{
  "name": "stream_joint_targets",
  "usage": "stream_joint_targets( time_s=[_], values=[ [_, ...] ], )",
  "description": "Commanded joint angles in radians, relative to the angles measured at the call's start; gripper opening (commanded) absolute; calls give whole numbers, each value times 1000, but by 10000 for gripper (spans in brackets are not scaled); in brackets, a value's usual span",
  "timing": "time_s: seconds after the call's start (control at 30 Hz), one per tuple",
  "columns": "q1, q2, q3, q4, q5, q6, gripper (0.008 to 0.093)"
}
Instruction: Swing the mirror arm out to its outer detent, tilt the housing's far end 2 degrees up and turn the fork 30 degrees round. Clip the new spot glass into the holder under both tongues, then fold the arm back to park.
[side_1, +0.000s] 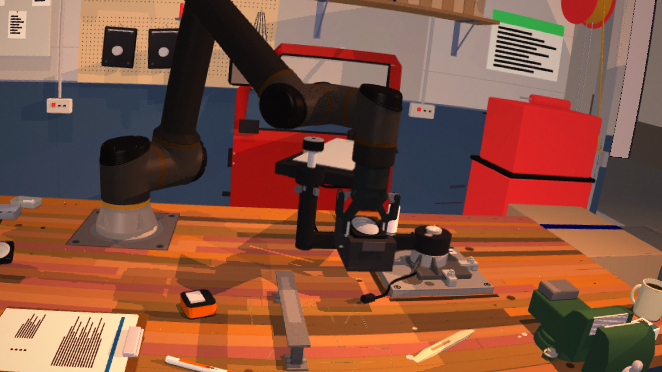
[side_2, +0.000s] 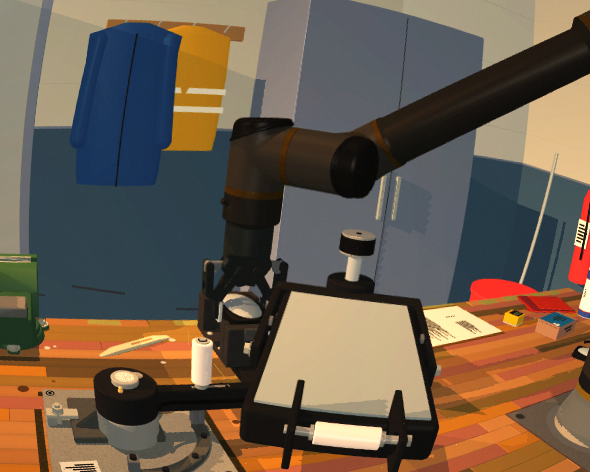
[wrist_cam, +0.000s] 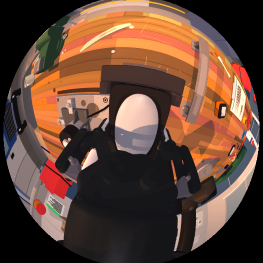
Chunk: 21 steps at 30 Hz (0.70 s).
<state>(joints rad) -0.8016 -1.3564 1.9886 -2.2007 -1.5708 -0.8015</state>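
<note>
The round spot glass (side_1: 364, 226) (side_2: 242, 306) (wrist_cam: 137, 126) sits in the black holder (side_1: 367, 246) (side_2: 235, 332) on the mirror arm (side_1: 406, 241) (side_2: 200, 395), which reaches from the pivot (side_1: 433, 240) (side_2: 125, 395) on the grey base plate (side_1: 440, 277). The big mirror housing (side_2: 345, 362) (side_1: 327, 160) rides in its fork above the arm, its knob (side_1: 313, 146) (side_2: 357, 244) on top. A white peg (side_2: 201, 362) stands on the arm. My gripper (side_1: 369, 212) (side_2: 244, 290) hangs straight over the holder, closed around the spot glass.
Behind the work stand a red vehicle door and a red bin (side_1: 532, 155). A green vice (side_1: 595, 330), a mug (side_1: 650, 298), a grey bar (side_1: 292, 315), an orange tape measure (side_1: 198, 303), a clipboard (side_1: 65, 340) and a pale spatula (side_1: 440, 346) lie about the bench.
</note>
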Motion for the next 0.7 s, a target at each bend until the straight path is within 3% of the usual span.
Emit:
stream_joint_targets(
  time_s=[0.0,0.27,0.67],
  values=[
    [0,-1,-1,0,0,0,785],
    [0,-1,-1,0,0,0,934],
    [0,-1,-2,0,0,0,934]
  ],
)
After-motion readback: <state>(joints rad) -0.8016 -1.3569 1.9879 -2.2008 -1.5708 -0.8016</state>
